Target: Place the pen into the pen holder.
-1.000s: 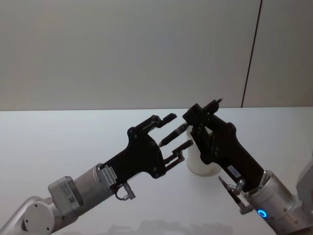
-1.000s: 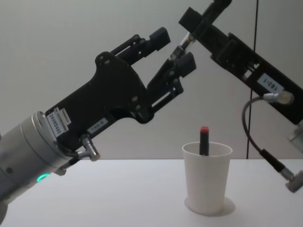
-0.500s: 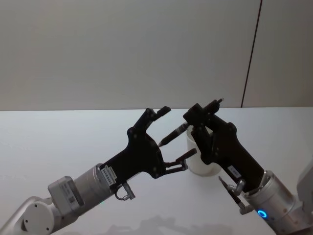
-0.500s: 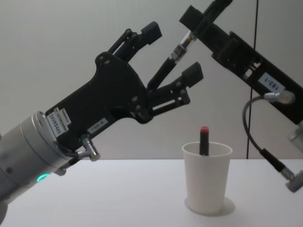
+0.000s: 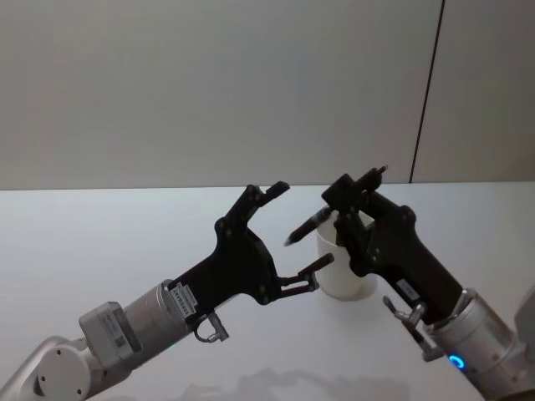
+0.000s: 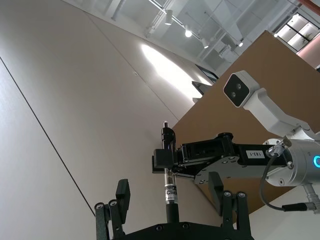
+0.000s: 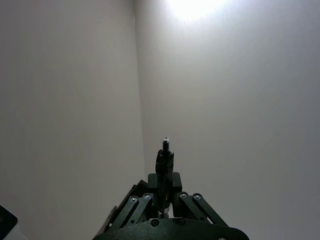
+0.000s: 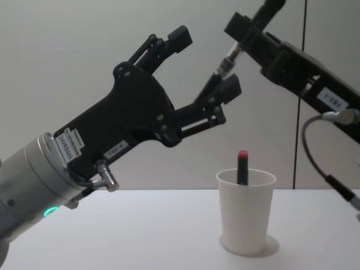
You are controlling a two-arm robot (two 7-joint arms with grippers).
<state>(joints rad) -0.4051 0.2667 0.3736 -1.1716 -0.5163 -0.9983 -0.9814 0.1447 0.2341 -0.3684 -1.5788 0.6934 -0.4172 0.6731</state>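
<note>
A dark pen (image 5: pixel 311 224) with a clear barrel is clamped in my right gripper (image 5: pixel 343 203), which is shut on it above the pen holder (image 5: pixel 343 271). Its lower end points down-left between the spread fingers of my open left gripper (image 5: pixel 303 225), without touching them. In the chest view the pen (image 8: pixel 226 61) slants up into the right gripper (image 8: pixel 243 26), beside the left gripper (image 8: pixel 205 61). The pen holder (image 8: pixel 246 216) is a white paper cup standing upright on the table. In the left wrist view the pen (image 6: pixel 170 186) stands upright. The right wrist view shows the pen (image 7: pixel 164 155) upright.
A second pen with a red cap (image 8: pixel 242 166) stands inside the cup. The white table (image 5: pixel 100 242) stretches out around it, with a pale wall behind. A black vertical seam (image 5: pixel 428 92) runs down the wall at the right.
My left gripper has opened off the pen. The right gripper has since shifted right with the pen, drawing it partly out from between the left fingers.
</note>
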